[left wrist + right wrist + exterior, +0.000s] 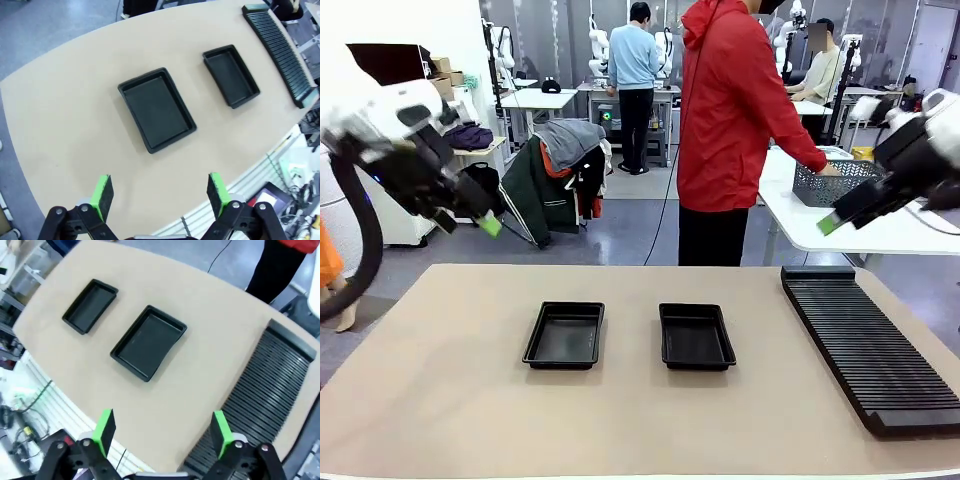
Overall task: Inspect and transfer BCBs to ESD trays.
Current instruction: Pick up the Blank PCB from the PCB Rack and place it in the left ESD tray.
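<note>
- Left claw [491,226] raised over the left edge of the bench [450,400]. Jaws spread wide, nothing between the pads (left wrist view [160,192]).
- Right claw [831,223] raised at the far right, above the rack [870,350]. Also released and empty (right wrist view [162,432]).
- ESD trays: left tray [565,335] and right tray [696,336] sit side by side mid-bench, apart from each other. Both floors are bare.
- BCBs: none in the trays or the rack slots. The person [730,110] reaches a hand [828,169] to the mesh basket [835,185] on the side table behind. Can't tell if boards are in it.
- Judgement: at the start, nothing transferred yet.
- Risk: a thin flat board pinched at the edge could slip or tilt if the claw shuts off-centre.
- Risk: at a handover, the claw could shut near the person's fingers if it closes early.
- Risk: the board is barely smaller than the tray floor, so a skewed release could leave it propped on the rim.
- Risk: the trays are close together, so both arms reaching in at once could clash.
- Risk: a drop aimed too far right would land on the rack, not a tray.
</note>
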{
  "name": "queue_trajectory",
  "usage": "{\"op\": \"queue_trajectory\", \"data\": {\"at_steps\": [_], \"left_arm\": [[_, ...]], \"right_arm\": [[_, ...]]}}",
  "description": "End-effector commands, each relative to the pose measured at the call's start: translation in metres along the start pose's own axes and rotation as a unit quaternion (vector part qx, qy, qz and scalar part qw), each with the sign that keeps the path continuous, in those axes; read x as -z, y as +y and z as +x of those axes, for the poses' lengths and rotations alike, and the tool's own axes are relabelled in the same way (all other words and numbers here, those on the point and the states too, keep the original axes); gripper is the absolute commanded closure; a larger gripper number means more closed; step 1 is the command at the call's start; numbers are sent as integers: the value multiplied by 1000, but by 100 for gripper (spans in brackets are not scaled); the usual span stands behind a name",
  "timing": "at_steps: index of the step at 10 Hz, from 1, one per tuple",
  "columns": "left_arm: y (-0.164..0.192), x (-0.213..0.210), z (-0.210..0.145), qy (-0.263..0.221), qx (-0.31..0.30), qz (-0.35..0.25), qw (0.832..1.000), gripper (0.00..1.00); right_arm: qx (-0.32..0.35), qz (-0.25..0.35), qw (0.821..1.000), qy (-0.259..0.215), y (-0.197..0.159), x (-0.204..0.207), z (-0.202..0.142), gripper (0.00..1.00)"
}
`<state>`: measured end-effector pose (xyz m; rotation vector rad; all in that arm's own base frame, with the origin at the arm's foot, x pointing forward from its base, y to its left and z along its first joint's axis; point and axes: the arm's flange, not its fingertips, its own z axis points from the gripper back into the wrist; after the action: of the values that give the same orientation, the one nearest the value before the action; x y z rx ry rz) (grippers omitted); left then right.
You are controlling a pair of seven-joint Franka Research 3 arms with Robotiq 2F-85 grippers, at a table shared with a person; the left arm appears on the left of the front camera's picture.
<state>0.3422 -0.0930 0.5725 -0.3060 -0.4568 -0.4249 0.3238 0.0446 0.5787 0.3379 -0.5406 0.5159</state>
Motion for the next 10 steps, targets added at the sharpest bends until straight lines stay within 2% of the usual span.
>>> {"op": "queue_trajectory", "data": {"at_steps": [1,3,6,7,10], "left_arm": [[6,-22,7,19,-28,-37,999,0],[3,-54,17,31,-59,-44,997,0],[-3,-66,23,49,-105,-62,991,0],[-4,-69,22,55,-122,-64,989,0],[-8,-82,25,61,-130,-60,988,0]], "right_arm": [[30,43,998,23,-24,-20,2,0],[84,93,992,25,-47,-48,0,0],[155,139,978,30,-77,-74,-6,0],[172,148,973,37,-84,-80,-6,0],[195,126,972,21,-96,-107,-12,0]]}}
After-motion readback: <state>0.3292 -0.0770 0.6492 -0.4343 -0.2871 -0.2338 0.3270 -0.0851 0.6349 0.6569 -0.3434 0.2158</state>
